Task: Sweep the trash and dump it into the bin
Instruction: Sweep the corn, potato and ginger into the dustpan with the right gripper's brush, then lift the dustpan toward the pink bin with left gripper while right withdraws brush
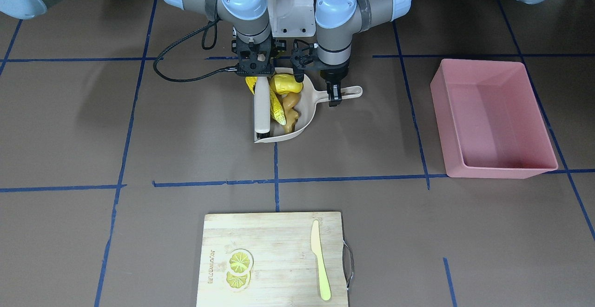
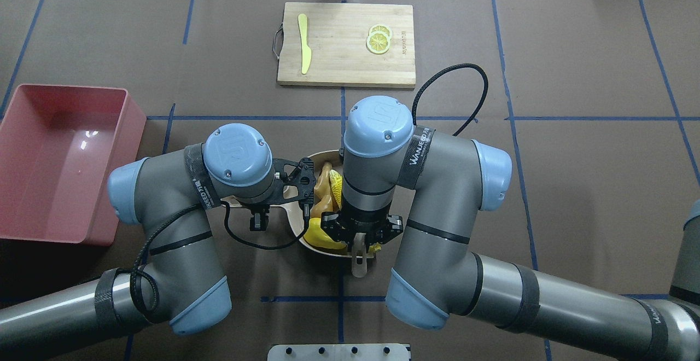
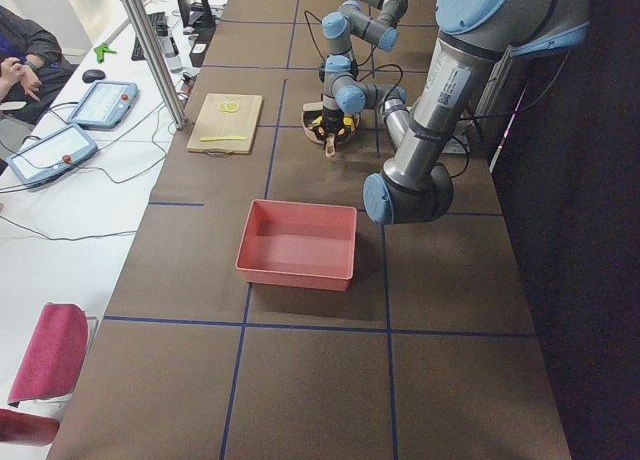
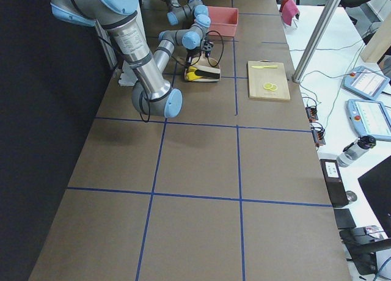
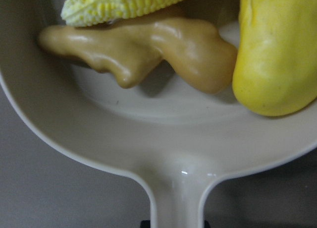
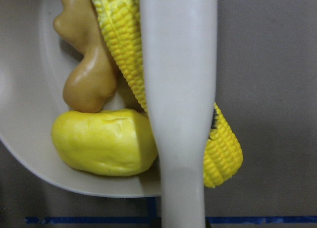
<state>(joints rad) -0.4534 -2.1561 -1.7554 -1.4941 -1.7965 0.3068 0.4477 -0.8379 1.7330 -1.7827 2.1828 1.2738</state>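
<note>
beige dustpan (image 1: 307,111) holds the corn (image 1: 277,107), potato (image 1: 286,83) and ginger (image 1: 291,111), one corn end poking over its rim. left gripper (image 1: 333,96) clamps the dustpan's handle; right gripper (image 1: 258,73) grips the brush (image 1: 262,111) beside the corn. pink bin (image 1: 492,111) stands well apart.

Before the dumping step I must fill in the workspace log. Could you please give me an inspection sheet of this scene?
Surface: table with a brown cover and blue tape lines.
Job's things: corn cob, potato and ginger root lie in the dustpan, one end of the corn past its rim; bin empty, on the robot's left.
Clutter: cutting board with lemon slices and knife.
Grippers: left gripper shut on the dustpan handle; right gripper shut on the brush.
Cables: black cable loops over the table.
Surroundings: person and tablets at a side desk.
</note>
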